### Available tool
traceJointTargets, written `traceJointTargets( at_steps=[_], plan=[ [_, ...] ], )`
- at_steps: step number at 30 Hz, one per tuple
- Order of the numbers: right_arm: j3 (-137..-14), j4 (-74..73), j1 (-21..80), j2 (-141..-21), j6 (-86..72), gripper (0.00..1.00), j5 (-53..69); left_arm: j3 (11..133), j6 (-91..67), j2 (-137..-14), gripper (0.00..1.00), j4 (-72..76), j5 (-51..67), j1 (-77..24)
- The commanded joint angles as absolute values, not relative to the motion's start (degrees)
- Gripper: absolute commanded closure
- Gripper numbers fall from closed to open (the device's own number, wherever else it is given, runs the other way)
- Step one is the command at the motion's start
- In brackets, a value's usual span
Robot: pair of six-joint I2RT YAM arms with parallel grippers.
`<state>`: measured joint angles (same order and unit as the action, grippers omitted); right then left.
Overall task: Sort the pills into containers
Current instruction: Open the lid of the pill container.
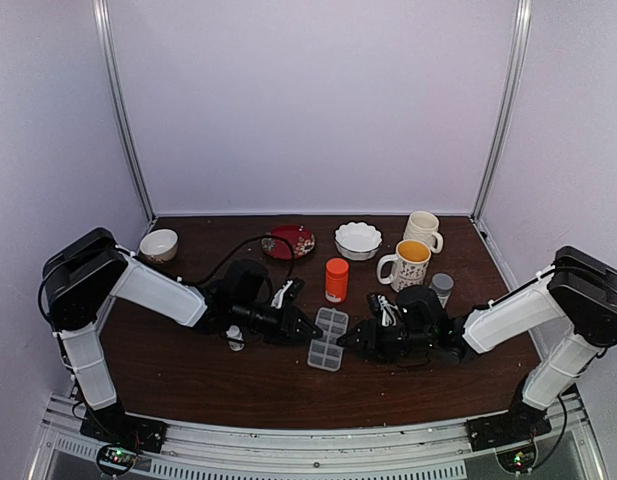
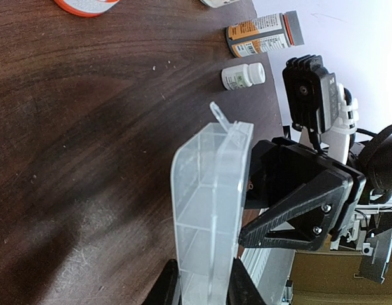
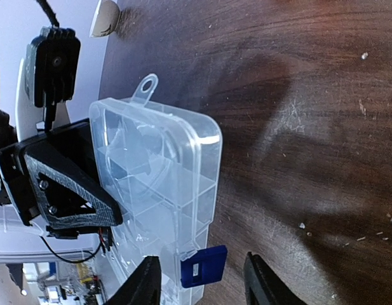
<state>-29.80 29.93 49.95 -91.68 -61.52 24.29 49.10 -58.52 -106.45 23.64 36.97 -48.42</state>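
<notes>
The clear plastic pill organizer (image 1: 328, 338) with its small cell containers lies mid-table between both arms. In the left wrist view the organizer (image 2: 208, 197) stands edge-on, and my left gripper (image 2: 205, 289) is shut on its near end. My right gripper (image 3: 202, 283) is open. Its fingers straddle the organizer's (image 3: 157, 178) corner, where a blue latch (image 3: 205, 265) sticks out between them without touching either finger. The cells that show hold nothing. No pills are in view. From above, the left gripper (image 1: 310, 328) and the right gripper (image 1: 348, 342) meet at the organizer.
An orange bottle (image 1: 336, 279) stands just behind the organizer. A yellow-lined mug (image 1: 409, 264), a white mug (image 1: 423, 230), a scalloped white bowl (image 1: 358, 240), a red plate (image 1: 289, 241) and a small bowl (image 1: 159, 244) stand further back. A grey-capped bottle (image 2: 262, 35) stands to the right and a small white bottle (image 2: 243, 75) to the left.
</notes>
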Motion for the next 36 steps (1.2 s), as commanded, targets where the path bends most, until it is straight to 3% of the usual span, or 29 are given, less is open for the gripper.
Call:
traceJointTargets(
  at_steps=[1,7,13,20,36],
  plan=[
    [-29.32,34.32,49.66,-92.01,-62.3,0.49,24.87,50.18,-59.26,-106.69,1.0,27.53,39.22,-48.34],
    [-25.84,46.24,49.22,-92.2,-66.26,0.39,27.66,50.12,-61.86,-108.05,1.0,32.32,41.39,-48.33],
    [-23.38,51.44,48.66,-92.21,-68.17,0.53,27.95,50.01,-62.07,-108.43,1.0,32.5,40.85,-48.18],
    [-22.43,51.41,48.34,-91.82,-68.03,0.63,27.68,50.36,-60.98,-108.36,1.0,30.31,40.19,-48.12],
    [-22.23,49.98,48.34,-91.34,-66.81,0.67,27.53,49.71,-60.27,-107.71,1.0,29.06,39.07,-48.16]
  ],
)
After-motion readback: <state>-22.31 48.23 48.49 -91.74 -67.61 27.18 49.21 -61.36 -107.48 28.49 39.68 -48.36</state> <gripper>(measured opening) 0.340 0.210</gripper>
